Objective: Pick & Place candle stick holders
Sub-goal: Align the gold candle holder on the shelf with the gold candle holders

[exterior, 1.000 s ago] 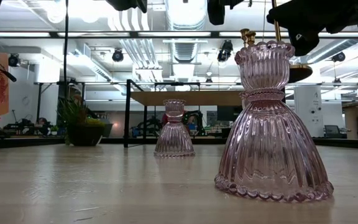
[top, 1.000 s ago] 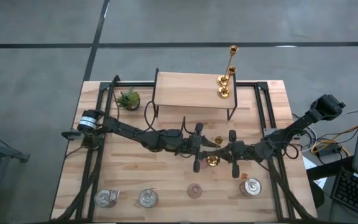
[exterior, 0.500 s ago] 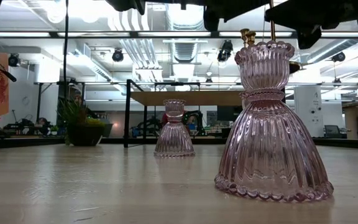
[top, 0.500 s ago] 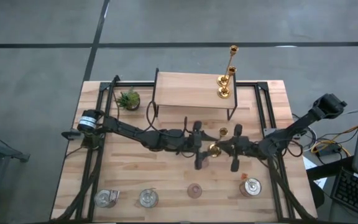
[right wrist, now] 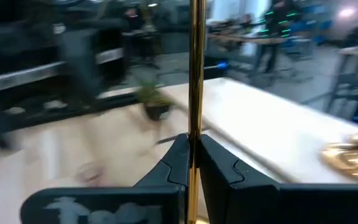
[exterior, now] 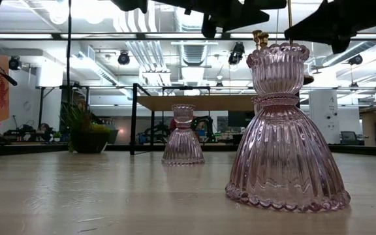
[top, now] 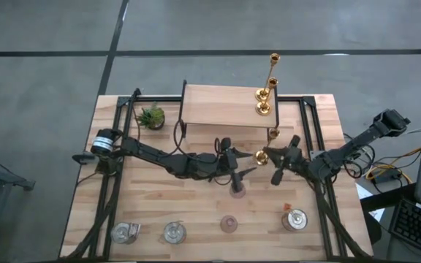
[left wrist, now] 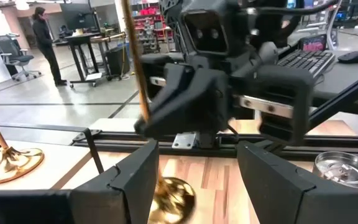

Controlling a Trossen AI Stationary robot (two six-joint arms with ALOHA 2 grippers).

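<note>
My right gripper [top: 269, 155] is shut on a gold candle stick holder [top: 265, 146], in the air just near of the wooden shelf [top: 221, 106]. Two more gold holders [top: 263, 101] stand on their round bases at the shelf's right end. My left gripper [top: 230, 164] is open and empty beside it, at mid table; its fingers [left wrist: 135, 180] frame the held holder's base [left wrist: 173, 196] from a distance. A pink glass holder [top: 229, 223] stands near the front edge, and another [top: 237, 191] by my left gripper. Three silvery cups [top: 125, 232] [top: 174, 232] [top: 294, 219] stand along the front. My right gripper pinches the gold holder's thin stem [right wrist: 195, 124] between its two fingers, above the round base [left wrist: 173, 196]. The fingers come about level from the table's right side and lie across the stem. The holder stands nearly upright, base down, lifted clear of the table.
A small spiky green plant [top: 151, 116] stands at the far left beside the shelf. The shelf's black frame legs [top: 272, 135] stand close to the held holder. In the low view the pink holders [exterior: 286, 130] [exterior: 183, 134] stand on the table. A person [left wrist: 42, 37] stands in the room.
My right gripper has carried the gold holder from mid table toward the far edge and the shelf's right end, still shut on the stem, the holder staying nearly upright and clear of the table. My left gripper has opened wider, turned and shifted a little.
</note>
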